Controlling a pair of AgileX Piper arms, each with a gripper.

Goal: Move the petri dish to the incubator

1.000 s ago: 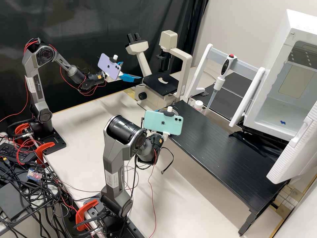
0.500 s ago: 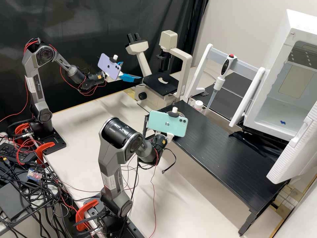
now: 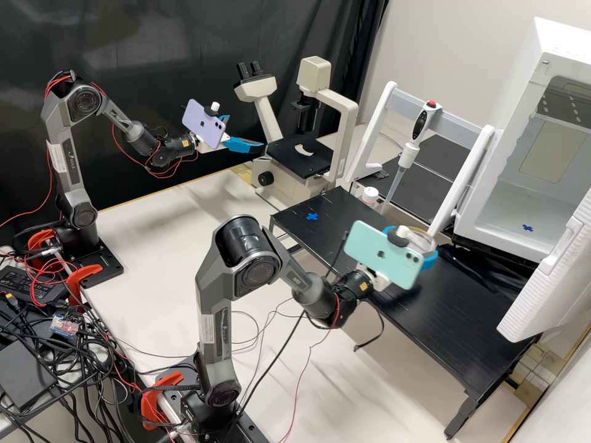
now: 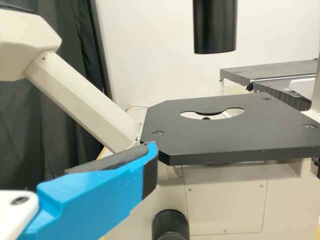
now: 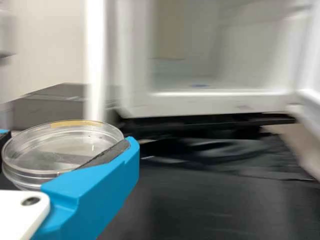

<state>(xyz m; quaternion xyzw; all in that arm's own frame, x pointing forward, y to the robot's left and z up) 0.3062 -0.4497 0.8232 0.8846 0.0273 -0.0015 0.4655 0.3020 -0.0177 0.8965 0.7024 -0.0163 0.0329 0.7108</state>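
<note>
Petri dish [image 5: 55, 150] sits clamped between the two fingers of the right gripper [image 3: 414, 245], held above the black platform [image 3: 443, 320]. A blue cross [image 3: 312, 216] marks that platform's far left part. The incubator [image 3: 502, 239] stands open at the right. Farther off at the left, the left gripper [image 3: 245, 132] has its fingers apart, near the microscope [image 3: 345, 111].

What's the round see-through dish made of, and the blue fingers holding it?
The petri dish looks like hard, shiny plastic, maybe glass: it's clear and its rim glints. The blue fingers look like smooth plastic, evenly coloured, with dark, dull pads, maybe rubber or foam.
</note>
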